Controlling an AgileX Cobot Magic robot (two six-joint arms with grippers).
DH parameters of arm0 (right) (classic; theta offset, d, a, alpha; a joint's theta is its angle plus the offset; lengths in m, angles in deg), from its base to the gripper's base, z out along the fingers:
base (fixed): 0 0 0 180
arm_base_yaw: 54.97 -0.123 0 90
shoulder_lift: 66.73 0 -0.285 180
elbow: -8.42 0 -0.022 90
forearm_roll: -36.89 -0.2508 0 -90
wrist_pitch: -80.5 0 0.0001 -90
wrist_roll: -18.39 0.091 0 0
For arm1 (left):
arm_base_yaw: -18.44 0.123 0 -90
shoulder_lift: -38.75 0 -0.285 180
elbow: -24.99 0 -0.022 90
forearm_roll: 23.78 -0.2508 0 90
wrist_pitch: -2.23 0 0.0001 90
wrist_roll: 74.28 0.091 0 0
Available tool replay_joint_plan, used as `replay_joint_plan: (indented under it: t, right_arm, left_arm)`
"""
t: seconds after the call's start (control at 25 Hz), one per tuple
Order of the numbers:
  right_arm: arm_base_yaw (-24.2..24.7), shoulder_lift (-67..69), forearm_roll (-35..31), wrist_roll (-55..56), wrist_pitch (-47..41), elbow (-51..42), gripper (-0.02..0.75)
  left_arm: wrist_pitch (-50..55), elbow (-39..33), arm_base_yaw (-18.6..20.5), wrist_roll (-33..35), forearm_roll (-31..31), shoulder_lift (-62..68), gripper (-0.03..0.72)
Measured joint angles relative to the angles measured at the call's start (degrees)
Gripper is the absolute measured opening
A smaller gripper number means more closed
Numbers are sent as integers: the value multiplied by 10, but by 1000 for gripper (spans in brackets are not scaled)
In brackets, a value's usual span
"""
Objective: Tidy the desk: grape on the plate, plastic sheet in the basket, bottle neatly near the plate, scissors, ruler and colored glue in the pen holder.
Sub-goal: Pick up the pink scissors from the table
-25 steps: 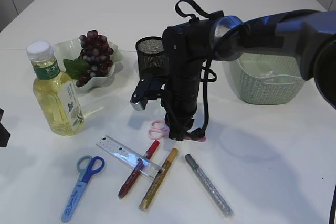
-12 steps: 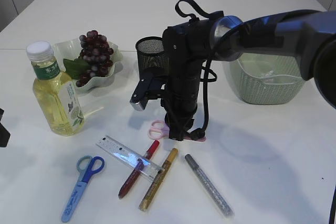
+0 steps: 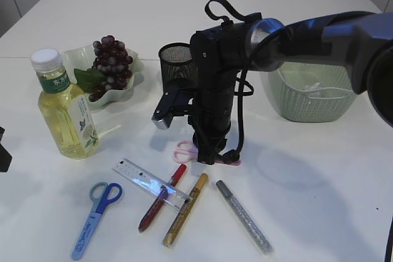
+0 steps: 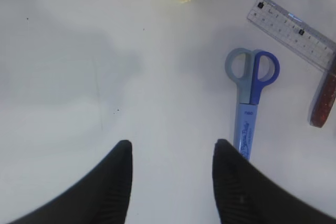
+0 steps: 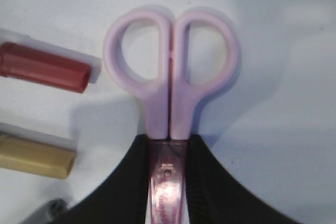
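Pink scissors [image 5: 170,66] lie on the table, handles pointing away from my right gripper [image 5: 168,142]. That gripper points straight down and is shut on their sheathed blades [image 3: 209,156]. Blue scissors [image 4: 251,108] lie just right of my left gripper [image 4: 172,148], which hangs open over bare table. The clear ruler [image 3: 147,182] rests across the red glue pen [image 3: 161,199], with gold [image 3: 184,210] and silver [image 3: 244,216] pens beside it. The grapes [image 3: 110,59] sit on the plate [image 3: 132,87]. The bottle [image 3: 64,111] stands upright left of it. The mesh pen holder [image 3: 175,59] stands behind my right arm.
The green basket [image 3: 310,93] stands at the right, with something clear inside it. My right arm reaches across the table's middle from the right. The red pen's cap [image 5: 44,66] and the gold pen's end [image 5: 34,156] lie close in front of the pink scissors.
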Motion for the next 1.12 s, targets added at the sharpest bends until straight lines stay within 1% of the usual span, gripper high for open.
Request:
replay_joint_plan:
  t: [0.68, 1.12]
  right_arm:
    - [0, -3, -11, 0, 10, -1, 163]
    - [1, -27, -31, 0, 15, -3, 164]
  left_arm:
    - [0, 0, 0, 0, 0, 0, 362]
    - [0, 0, 0, 0, 0, 0, 362]
